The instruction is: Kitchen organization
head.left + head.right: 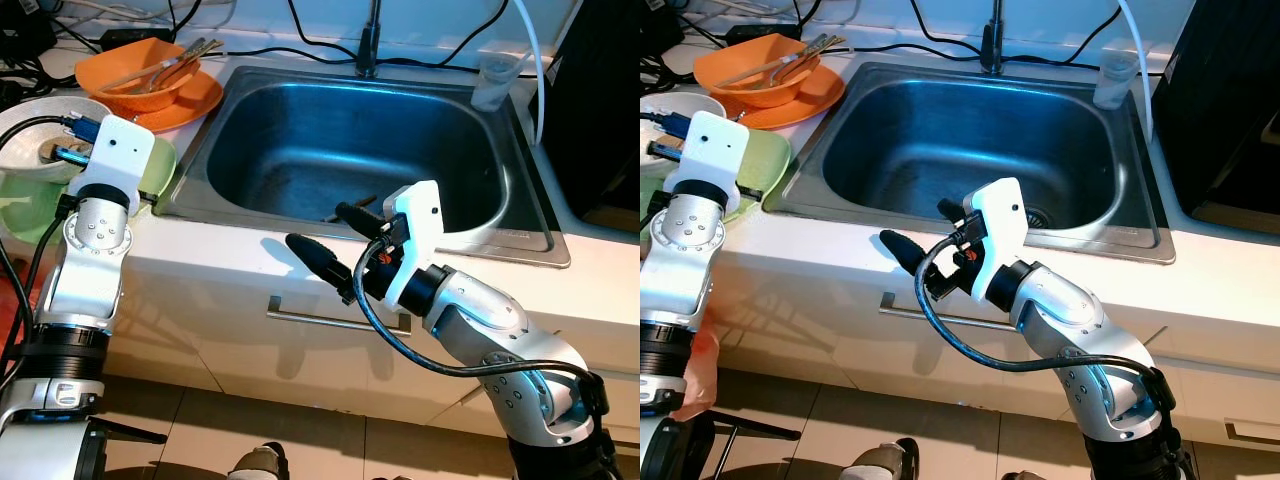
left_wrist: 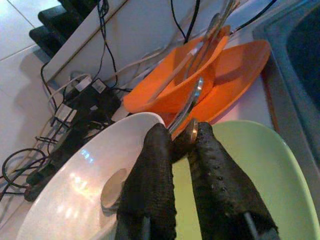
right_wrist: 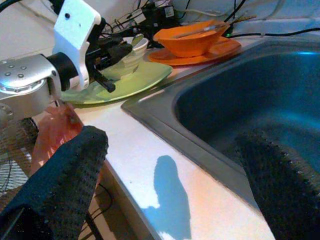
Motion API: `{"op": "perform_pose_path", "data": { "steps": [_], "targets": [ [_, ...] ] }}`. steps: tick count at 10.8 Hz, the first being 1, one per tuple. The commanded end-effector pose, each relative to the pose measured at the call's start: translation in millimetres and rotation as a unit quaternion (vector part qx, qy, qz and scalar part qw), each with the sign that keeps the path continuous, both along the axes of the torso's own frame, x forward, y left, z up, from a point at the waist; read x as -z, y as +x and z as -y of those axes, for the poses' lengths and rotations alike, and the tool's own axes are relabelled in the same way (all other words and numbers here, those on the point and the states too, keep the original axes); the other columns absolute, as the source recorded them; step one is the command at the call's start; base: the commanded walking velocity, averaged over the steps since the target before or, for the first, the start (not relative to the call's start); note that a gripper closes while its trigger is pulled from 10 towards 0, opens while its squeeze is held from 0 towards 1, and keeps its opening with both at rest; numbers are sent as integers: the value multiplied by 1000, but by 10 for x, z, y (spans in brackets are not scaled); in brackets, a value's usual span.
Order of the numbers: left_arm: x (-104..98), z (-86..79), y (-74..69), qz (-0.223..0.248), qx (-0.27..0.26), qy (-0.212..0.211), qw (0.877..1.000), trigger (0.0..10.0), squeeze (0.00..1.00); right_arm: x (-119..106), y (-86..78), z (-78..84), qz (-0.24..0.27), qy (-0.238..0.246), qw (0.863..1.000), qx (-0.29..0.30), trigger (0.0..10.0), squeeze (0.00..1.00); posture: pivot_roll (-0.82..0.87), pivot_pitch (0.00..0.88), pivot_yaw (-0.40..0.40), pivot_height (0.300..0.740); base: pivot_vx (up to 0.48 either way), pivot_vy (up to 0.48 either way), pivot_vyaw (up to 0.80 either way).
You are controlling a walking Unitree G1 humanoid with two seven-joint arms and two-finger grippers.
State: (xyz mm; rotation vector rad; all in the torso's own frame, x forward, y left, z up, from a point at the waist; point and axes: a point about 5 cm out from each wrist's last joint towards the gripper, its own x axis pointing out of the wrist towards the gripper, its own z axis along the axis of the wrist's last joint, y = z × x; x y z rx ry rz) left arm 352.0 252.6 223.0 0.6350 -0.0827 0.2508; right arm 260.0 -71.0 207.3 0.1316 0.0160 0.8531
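The left gripper (image 2: 182, 150) pinches a metal spoon (image 2: 186, 107) over the white round bowl (image 2: 75, 190) on the pale green plate (image 2: 260, 165), left of the steel sink (image 1: 340, 150), apparently to lift it out. The right gripper (image 1: 335, 240) waits with fingers spread at the sink's near edge.

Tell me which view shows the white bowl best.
The left wrist view: the white bowl sits close up, with a spoon inside and the left claw at its rim. Both eye views catch it partly behind the left arm; the right wrist view shows it small and far.
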Motion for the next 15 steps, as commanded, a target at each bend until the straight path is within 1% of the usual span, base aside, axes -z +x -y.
{"op": "perform_pose_path", "data": {
  "steps": [1,5,6,7,8,9,10,11,13,14,15],
  "targets": [
    [12,-10,-15,-5,3,-6,1000,0,0,-7,-1,-17,5,-1,1000,-6,10000,0,103,132,0,740,0,0,0],
    [-18,-27,-13,0,-1,-3,1000,0,0,-5,-6,-23,5,0,1000,-5,10000,0,103,132,2,740,0,0,0],
    [-23,-33,-19,1,-2,-1,1000,353,0,-4,-6,-24,5,0,1000,-6,10000,0,105,133,1,740,0,0,0],
    [-32,-45,-25,2,-5,2,1000,0,0,-1,-2,-23,5,-1,1000,-6,10000,0,106,132,1,740,0,0,0],
    [-53,-58,-27,8,-9,6,1000,0,0,-1,2,-24,5,-1,1000,-5,10000,0,106,131,1,740,0,0,0],
    [-202,-73,-51,49,-19,34,998,0,0,-1,1,-23,6,-1,1000,-5,10000,0,106,131,1,740,0,0,0],
    [-293,-67,-67,76,-22,50,996,0,0,3,6,-24,6,-1,1000,-5,10000,0,108,127,2,740,0,0,0],
    [-347,-58,-83,94,-25,58,994,0,0,3,7,-23,6,-1,1000,-5,10000,0,108,127,2,740,0,0,0],
    [-402,-60,-105,115,-36,74,990,0,0,4,17,-24,7,-2,1000,-5,10000,0,110,120,1,740,0,0,0],
    [-448,-27,-115,132,-32,78,988,0,0,5,28,-22,9,-3,1000,-4,10000,0,111,117,0,740,0,0,0],
    [-520,102,-111,156,-8,84,984,0,0,-1,40,-21,11,-2,1000,-3,10000,0,110,111,-1,740,0,0,0]
  ]
}}
